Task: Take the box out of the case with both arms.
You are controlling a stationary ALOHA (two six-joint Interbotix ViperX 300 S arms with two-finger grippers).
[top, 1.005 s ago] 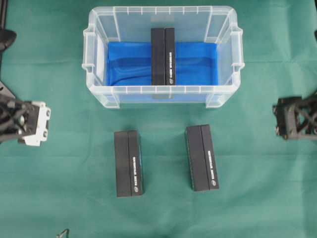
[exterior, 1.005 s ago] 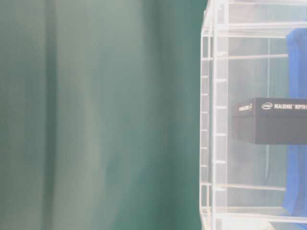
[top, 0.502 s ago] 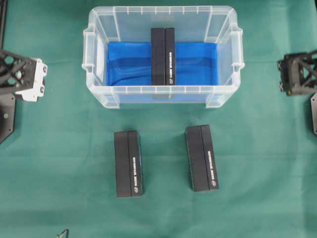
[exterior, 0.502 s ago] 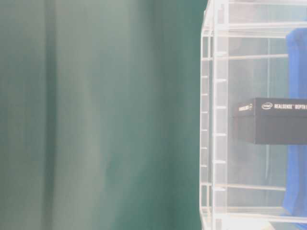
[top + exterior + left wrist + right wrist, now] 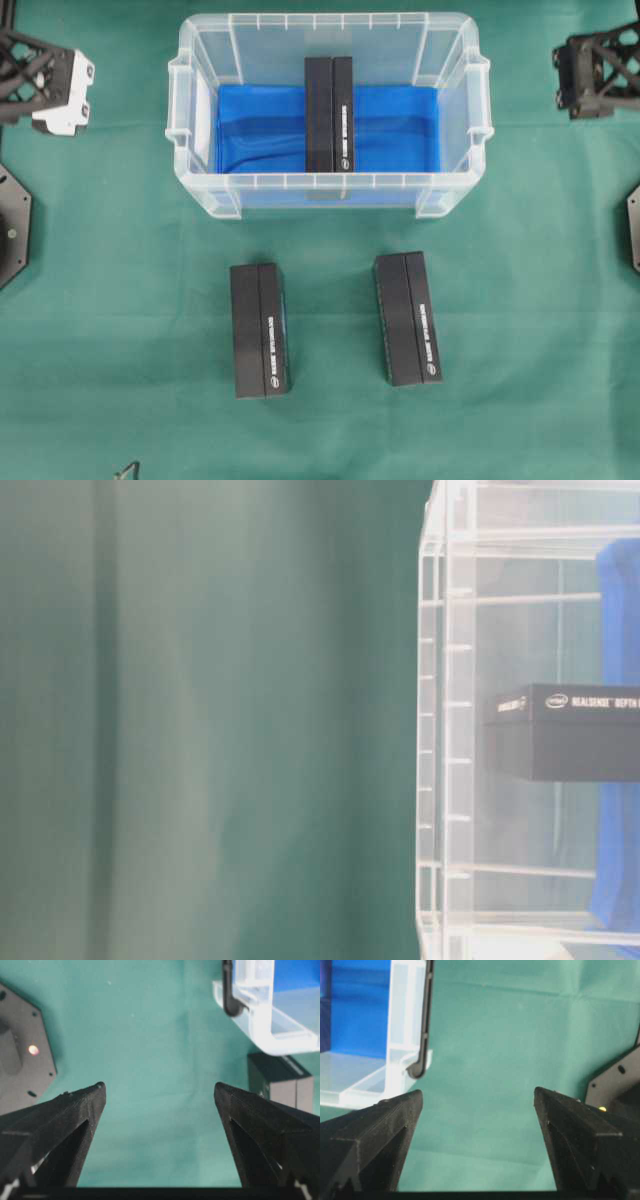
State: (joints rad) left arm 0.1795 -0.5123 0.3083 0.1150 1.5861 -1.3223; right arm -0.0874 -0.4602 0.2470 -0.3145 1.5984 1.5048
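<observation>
The clear case (image 5: 190,100) stands at the back middle of the green cloth, with a blue sheet on its bottom. One black box (image 5: 329,113) lies lengthwise in its centre; the table-level view shows the box (image 5: 565,730) through the case wall (image 5: 445,730). My left gripper (image 5: 45,75), with white parts, hovers left of the case, apart from it. Its jaws (image 5: 160,1092) are open over bare cloth. My right gripper (image 5: 600,70) hovers right of the case, open (image 5: 477,1097) with nothing between the fingers. A case corner (image 5: 395,1035) shows beside it.
Two more black boxes (image 5: 260,330) (image 5: 407,318) lie on the cloth in front of the case. One of them (image 5: 280,1085) shows in the left wrist view below the case corner (image 5: 270,1020). Black arm base plates (image 5: 12,225) (image 5: 633,225) sit at both side edges.
Both grippers have moved toward the back of the table, from level with the case's front edge to beside its two ends. Both stayed open. The boxes have not moved.
</observation>
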